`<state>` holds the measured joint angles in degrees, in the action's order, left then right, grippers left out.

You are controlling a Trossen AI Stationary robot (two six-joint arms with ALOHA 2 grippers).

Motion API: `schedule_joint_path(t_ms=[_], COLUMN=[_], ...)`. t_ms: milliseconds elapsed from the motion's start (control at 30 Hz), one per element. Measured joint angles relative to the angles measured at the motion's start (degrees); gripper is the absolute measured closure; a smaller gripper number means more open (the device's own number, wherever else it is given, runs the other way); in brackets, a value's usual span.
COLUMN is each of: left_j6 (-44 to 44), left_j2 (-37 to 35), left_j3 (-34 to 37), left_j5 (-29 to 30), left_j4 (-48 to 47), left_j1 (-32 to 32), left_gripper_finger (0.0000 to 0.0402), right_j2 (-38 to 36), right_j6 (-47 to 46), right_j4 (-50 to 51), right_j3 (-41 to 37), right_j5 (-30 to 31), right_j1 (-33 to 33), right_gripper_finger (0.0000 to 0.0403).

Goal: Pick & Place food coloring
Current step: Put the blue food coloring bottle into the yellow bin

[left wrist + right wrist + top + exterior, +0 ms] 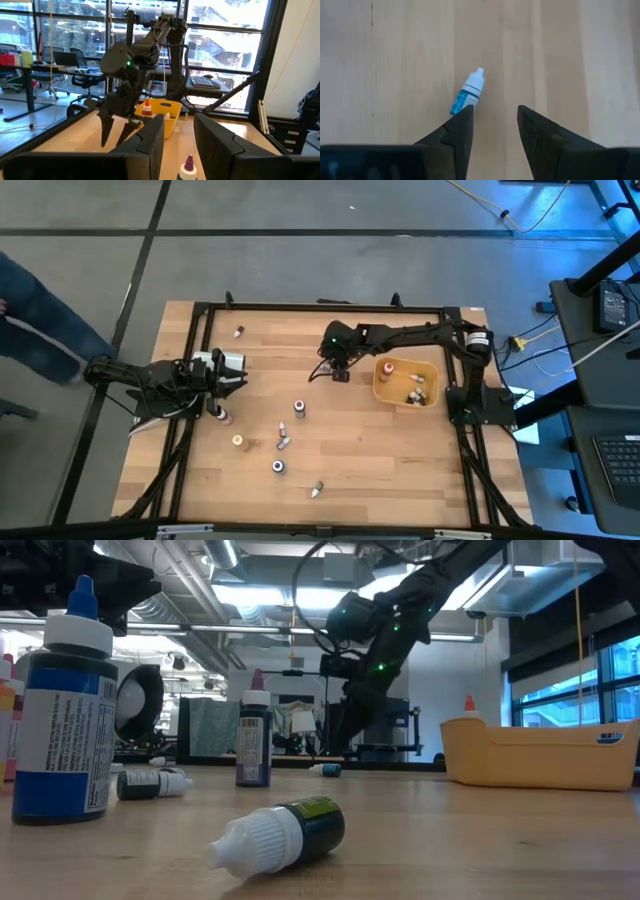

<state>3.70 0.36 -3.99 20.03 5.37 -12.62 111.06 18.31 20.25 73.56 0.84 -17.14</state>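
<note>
A small blue food coloring bottle with a white cap lies on its side on the wooden table. My right gripper hovers over it, open, slanting down, with one fingertip in front of the bottle's base; it holds nothing. In the high view this gripper is near the table's middle, left of the tan tray. My left gripper waits at the table's left, open and level, empty. Several more bottles stand or lie on the table's near half.
The tan tray holds a few bottles, one with an orange body. A dark bottle lies close to the low camera, and a tall blue one stands at its left. One bottle sits at the far left. A person's leg shows beyond the table's left.
</note>
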Motion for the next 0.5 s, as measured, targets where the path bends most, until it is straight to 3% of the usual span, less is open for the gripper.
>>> schedule_joint_path(t_ms=[167, 500], left_j6=[-0.02, -1.49], left_j2=[0.00, 0.00], left_j3=[-0.02, -0.02], left_j5=[0.02, 0.03], left_j4=[0.00, 0.00], left_j1=[0.00, -0.01], left_gripper_finger=[0.0295, 0.0298], right_j2=[0.84, 1.00], right_j6=[-0.08, -4.41], right_j4=[-0.49, -2.93], right_j3=[0.00, -0.07], right_j5=[-4.91, -5.86], right_j1=[0.04, 0.11], right_gripper_finger=[0.0232, 0.0131])
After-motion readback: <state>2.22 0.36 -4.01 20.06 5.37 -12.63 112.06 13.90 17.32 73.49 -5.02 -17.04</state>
